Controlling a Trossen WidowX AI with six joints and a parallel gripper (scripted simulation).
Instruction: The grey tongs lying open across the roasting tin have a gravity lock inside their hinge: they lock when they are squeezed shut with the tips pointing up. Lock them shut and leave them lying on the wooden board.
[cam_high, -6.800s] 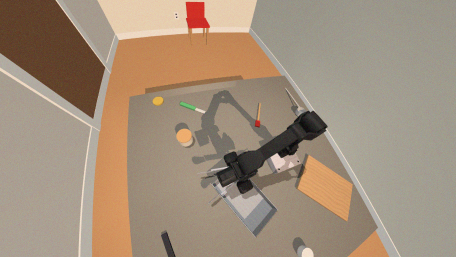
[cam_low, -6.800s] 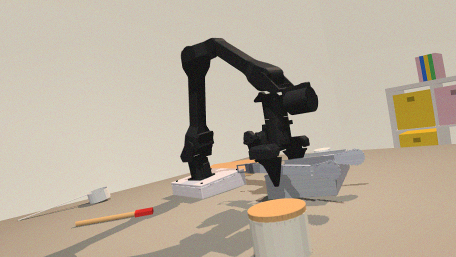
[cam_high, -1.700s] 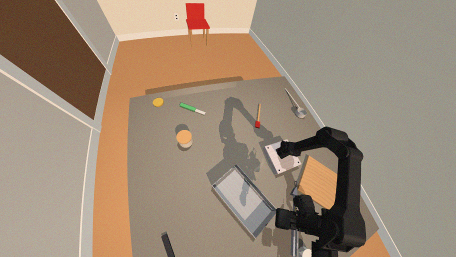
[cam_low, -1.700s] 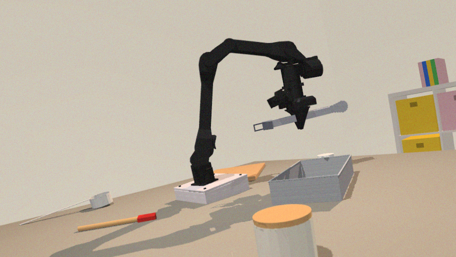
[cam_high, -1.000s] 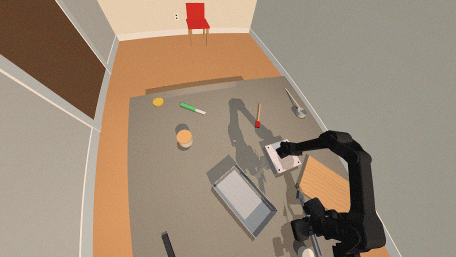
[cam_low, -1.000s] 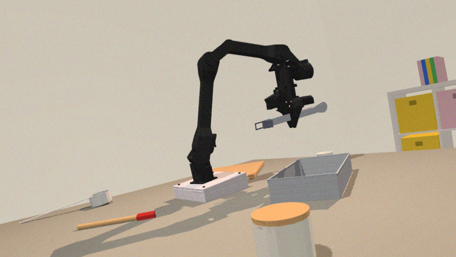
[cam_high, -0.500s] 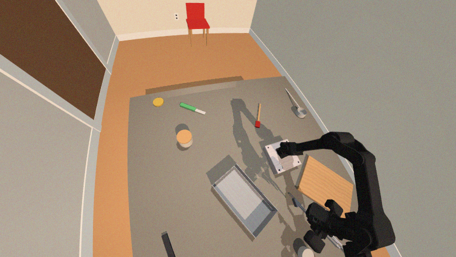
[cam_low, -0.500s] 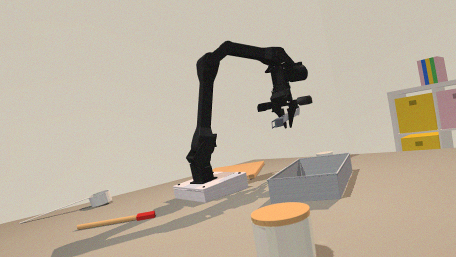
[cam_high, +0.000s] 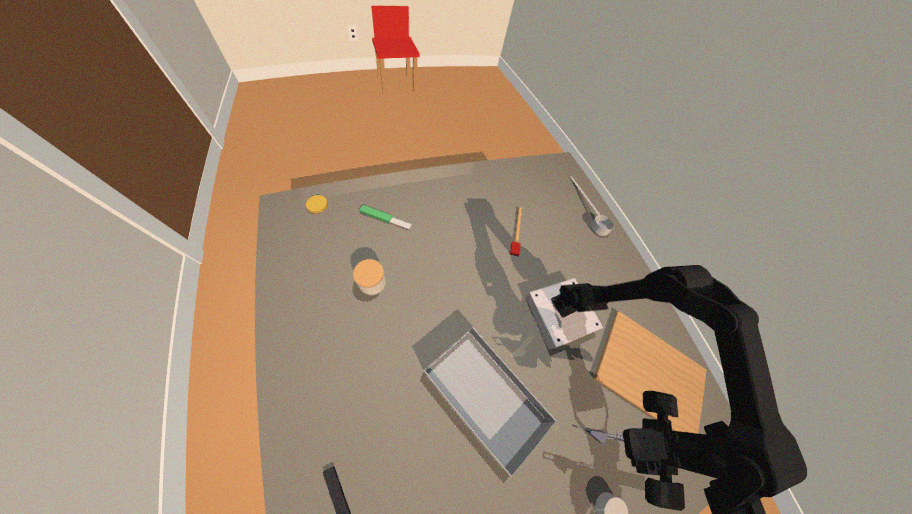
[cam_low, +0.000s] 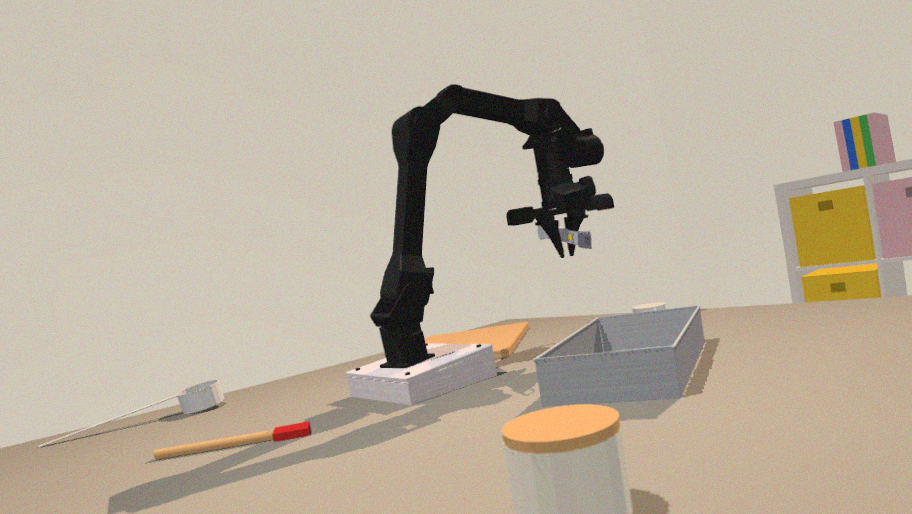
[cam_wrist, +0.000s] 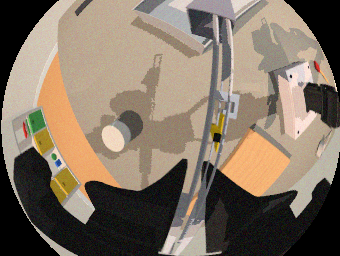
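Tongs gripped in midair, off the board

Clock directions are read from the roasting tin in the top view, with twelve at the top.

The gripper (cam_high: 662, 448) (cam_low: 567, 255) (cam_wrist: 194, 164) hangs at about four o'clock, nearly closed, its fingers clamped on the grey tongs (cam_high: 599, 436) (cam_low: 581, 238) (cam_wrist: 212, 85). The tongs are up in the air, clear of both tin and board, their long arms close together. A yellow part (cam_low: 570, 236) (cam_wrist: 220, 125) shows near the arms. Whether the lock has caught, I cannot tell.

The roasting tin (cam_high: 478, 389) (cam_low: 606, 376) (cam_wrist: 170, 36) sits on the counter (cam_high: 306, 351) (cam_low: 766, 415) (cam_wrist: 80, 90). The wooden board (cam_high: 651, 370) (cam_low: 478, 333) (cam_wrist: 257, 162) lies at three, without the tongs on it. The robot's white base (cam_high: 539, 306) (cam_low: 383, 383) (cam_wrist: 290, 110) is at one. A pale round container (cam_high: 615, 506) (cam_wrist: 114, 137) stands between four and five, and a dark bar (cam_high: 335, 488) lies at eight.

Farther out, an orange-lidded jar (cam_high: 369, 273) (cam_low: 560, 429) stands between ten and eleven, and a red-headed mallet (cam_high: 516, 247) (cam_low: 291, 431) (cam_wrist: 317, 66) lies near twelve. Beyond them are a long-handled metal cup (cam_high: 600, 224) (cam_low: 201, 397) at one, a green-handled tool (cam_high: 375, 213) at eleven and a yellow disc (cam_high: 316, 203) between ten and eleven. Farthest, a red chair (cam_high: 390, 25) stands between eleven and twelve.
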